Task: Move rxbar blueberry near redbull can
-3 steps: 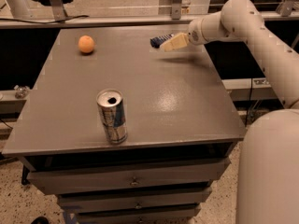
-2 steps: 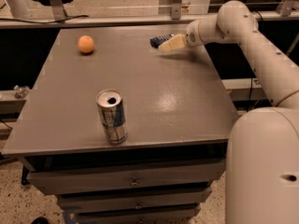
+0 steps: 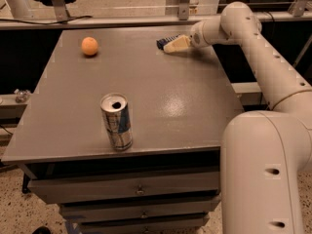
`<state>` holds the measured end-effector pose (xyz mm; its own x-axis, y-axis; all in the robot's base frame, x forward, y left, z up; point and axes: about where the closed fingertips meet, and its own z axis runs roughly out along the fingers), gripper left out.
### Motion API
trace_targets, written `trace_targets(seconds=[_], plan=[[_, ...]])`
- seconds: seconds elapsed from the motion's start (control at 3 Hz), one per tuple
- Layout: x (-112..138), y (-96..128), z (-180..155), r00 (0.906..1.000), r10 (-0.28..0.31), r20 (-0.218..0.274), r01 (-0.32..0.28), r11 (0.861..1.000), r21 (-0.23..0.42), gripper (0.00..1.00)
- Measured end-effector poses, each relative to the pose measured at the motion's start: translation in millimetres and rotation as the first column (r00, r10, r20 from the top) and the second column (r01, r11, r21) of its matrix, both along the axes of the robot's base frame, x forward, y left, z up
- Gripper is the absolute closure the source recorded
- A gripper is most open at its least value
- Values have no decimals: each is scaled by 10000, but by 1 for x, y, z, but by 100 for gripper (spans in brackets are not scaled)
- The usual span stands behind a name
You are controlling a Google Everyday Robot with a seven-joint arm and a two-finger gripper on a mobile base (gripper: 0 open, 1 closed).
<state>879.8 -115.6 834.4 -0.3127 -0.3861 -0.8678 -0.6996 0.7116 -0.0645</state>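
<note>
One camera view. Gripper (image 3: 169, 45) sits low at the far edge of the tabletop (image 3: 170, 99), toward the right corner, its tip at the rxbar blueberry (image 3: 163, 42). Jaws: cannot tell whether apart or clamped. Redbull can (image 3: 116, 122) stands upright near the front edge, well apart from the bar. Orange (image 3: 89, 46) lies near the far left corner.

Bare tabletop (image 3: 185, 101) between pincer (image 3: 169, 44) at far edge and redbull can (image 3: 117, 122); orange (image 3: 89, 46) stands aside left
</note>
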Motion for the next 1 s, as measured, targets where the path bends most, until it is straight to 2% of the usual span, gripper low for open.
trace_targets(seconds=[1.0], plan=[[4, -2, 3, 10000, -77, 28, 77, 9999, 114, 85]])
